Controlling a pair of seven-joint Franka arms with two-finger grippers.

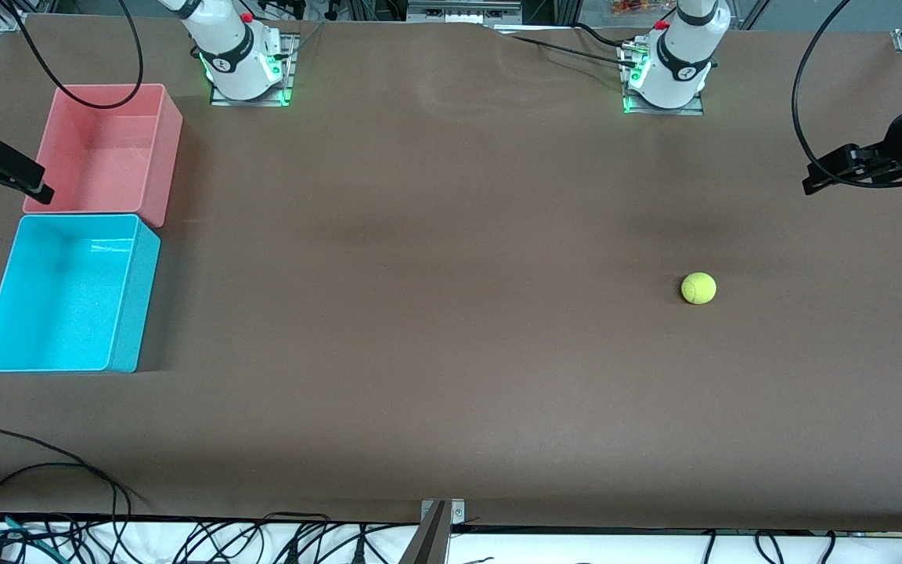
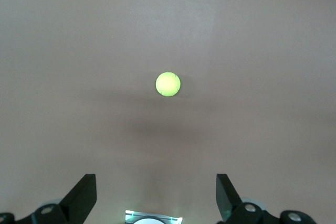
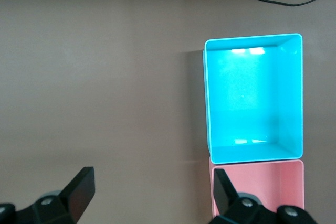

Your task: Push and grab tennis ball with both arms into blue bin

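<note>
The yellow-green tennis ball [image 1: 698,288] lies on the brown table toward the left arm's end, and shows small in the left wrist view [image 2: 168,84]. The empty blue bin [image 1: 59,291] stands at the right arm's end, seen from above in the right wrist view [image 3: 247,98]. My left gripper [image 1: 815,178] hangs open in the air over the table's edge at the left arm's end, well apart from the ball; its fingers [image 2: 83,195] hold nothing. My right gripper [image 1: 24,184] hovers open over the bins, with one finger [image 3: 226,187] above the pink bin's edge.
An empty pink bin [image 1: 102,149] [image 3: 262,182] touches the blue bin, farther from the front camera. Loose black cables [image 1: 36,470] trail by the table's front edge at the right arm's end. A metal bracket [image 1: 437,533] sits at mid front edge.
</note>
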